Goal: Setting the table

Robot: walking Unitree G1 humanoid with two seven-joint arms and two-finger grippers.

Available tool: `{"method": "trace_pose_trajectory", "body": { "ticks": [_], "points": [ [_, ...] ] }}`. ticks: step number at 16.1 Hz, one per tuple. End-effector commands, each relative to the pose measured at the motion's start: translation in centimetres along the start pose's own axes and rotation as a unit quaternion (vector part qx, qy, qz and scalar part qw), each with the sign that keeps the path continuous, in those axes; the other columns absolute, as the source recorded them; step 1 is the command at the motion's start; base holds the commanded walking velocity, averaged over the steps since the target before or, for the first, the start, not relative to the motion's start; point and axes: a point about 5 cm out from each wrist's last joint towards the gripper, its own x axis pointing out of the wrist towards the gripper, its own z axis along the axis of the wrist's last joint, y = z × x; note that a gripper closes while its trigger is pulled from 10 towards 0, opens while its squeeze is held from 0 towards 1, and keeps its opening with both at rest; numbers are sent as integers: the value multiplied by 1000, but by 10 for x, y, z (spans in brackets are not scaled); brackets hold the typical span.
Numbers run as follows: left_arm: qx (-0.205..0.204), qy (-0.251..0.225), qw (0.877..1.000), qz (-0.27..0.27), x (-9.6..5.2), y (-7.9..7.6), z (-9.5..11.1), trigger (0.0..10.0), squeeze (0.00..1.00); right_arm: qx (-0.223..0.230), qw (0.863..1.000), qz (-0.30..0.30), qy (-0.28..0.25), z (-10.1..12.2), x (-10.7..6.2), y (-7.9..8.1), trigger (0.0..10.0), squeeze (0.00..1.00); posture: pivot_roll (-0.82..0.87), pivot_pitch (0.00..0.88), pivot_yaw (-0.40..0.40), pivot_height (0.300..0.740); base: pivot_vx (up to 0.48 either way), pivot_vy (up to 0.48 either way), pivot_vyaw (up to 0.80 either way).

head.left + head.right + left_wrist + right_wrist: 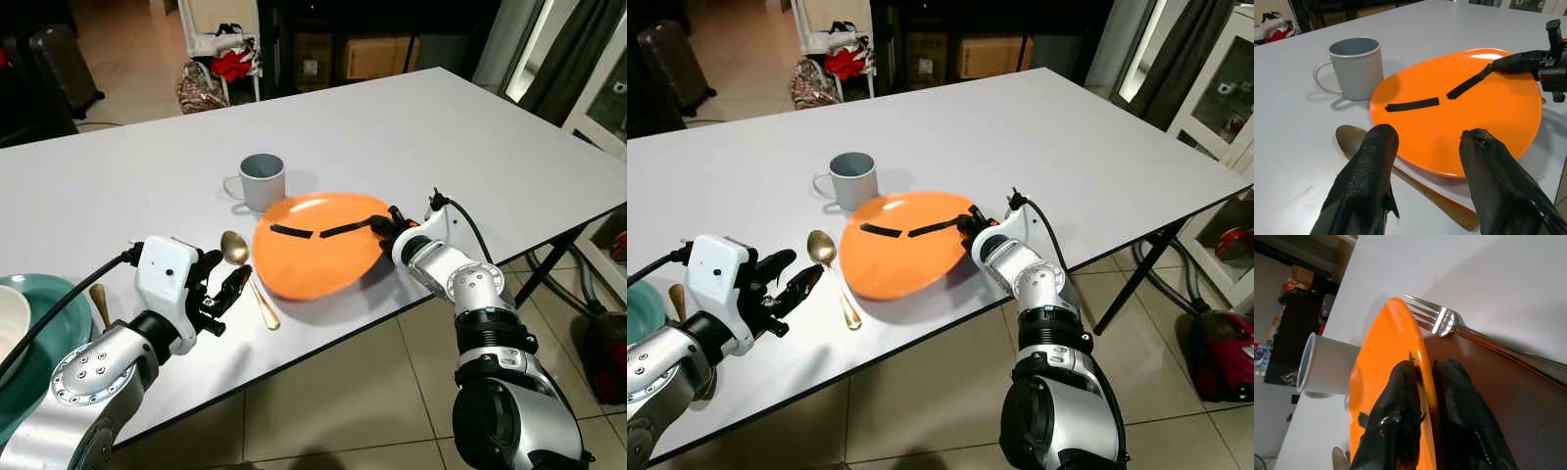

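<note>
1. Right gripper (1422,382): fingers pinching the orange plate (313,250) at its 3 o'clock rim, that side raised off the white surface (411,127).
2. Fork (1449,325): lies beneath the raised rim.
3. Grey mug (262,181): at the plate's 11 o'clock.
4. Gold spoon (245,274): at its 9 o'clock.
5. Left gripper (1425,186): fingers spread, holding nothing, above the spoon.

An orange plate (318,245) sits tilted at the table's near edge, its right rim raised. Left of it lies a gold spoon (245,274); beyond stands a grey mug (262,180); a silver fork (1449,325) lies under the plate's right rim.
</note>
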Motion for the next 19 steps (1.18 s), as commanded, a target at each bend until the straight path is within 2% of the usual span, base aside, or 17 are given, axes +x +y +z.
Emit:
{"method": "trace_pose_trajectory", "body": {
  "ticks": [1, 5, 10, 12, 14, 15, 17, 18, 19],
  "points": [
    [2, 0, 1000, -3, -2, -1, 2, 10000, 0, -12, 1000, 6, -4, 3, 2, 5, 10000, 1000, -2, 43, -5, 740, 0, 0, 0],
    [1, 0, 1000, -4, -1, -1, 2, 10000, 0, -16, 1000, -4, 14, 1, -3, -9, 10000, 1000, -7, 42, 0, 740, 0, 0, 0],
    [0, -2, 1000, -12, 2, -4, 3, 10000, 0, -34, 999, -10, 34, 3, -23, -23, 10000, 1000, -20, 34, 6, 740, 0, 0, 0],
    [0, -3, 1000, -17, 4, -6, 3, 10000, 0, -51, 998, -15, 43, 3, -38, -28, 10000, 1000, -24, 32, 9, 740, 0, 0, 0],
    [0, -6, 1000, -16, 5, -7, 3, 10000, 0, -62, 997, -1, 44, 3, -56, -25, 10000, 1000, -28, 24, 9, 740, 0, 0, 0],
    [-1, -9, 1000, -14, 6, -9, 3, 10000, 0, -87, 995, 14, 40, 4, -73, -22, 10000, 1000, -27, 20, 9, 740, 0, 0, 0],
    [-2, -14, 1000, -5, 6, -12, 3, 10000, 0, -126, 991, 25, 41, 6, -89, -21, 10000, 1000, -27, 15, 9, 740, 0, 0, 0],
    [-9, -24, 1000, 17, 6, -15, 3, 10000, 0, -167, 985, 40, 35, 9, -110, -18, 10000, 0, -31, 6, 14, 740, 0, 0, 0],
    [-13, -28, 999, 32, 6, -15, 3, 10000, 0, -198, 979, 44, 35, 9, -119, -16, 10000, 0, -32, 5, 16, 740, 0, 0, 0]
  ]
}}
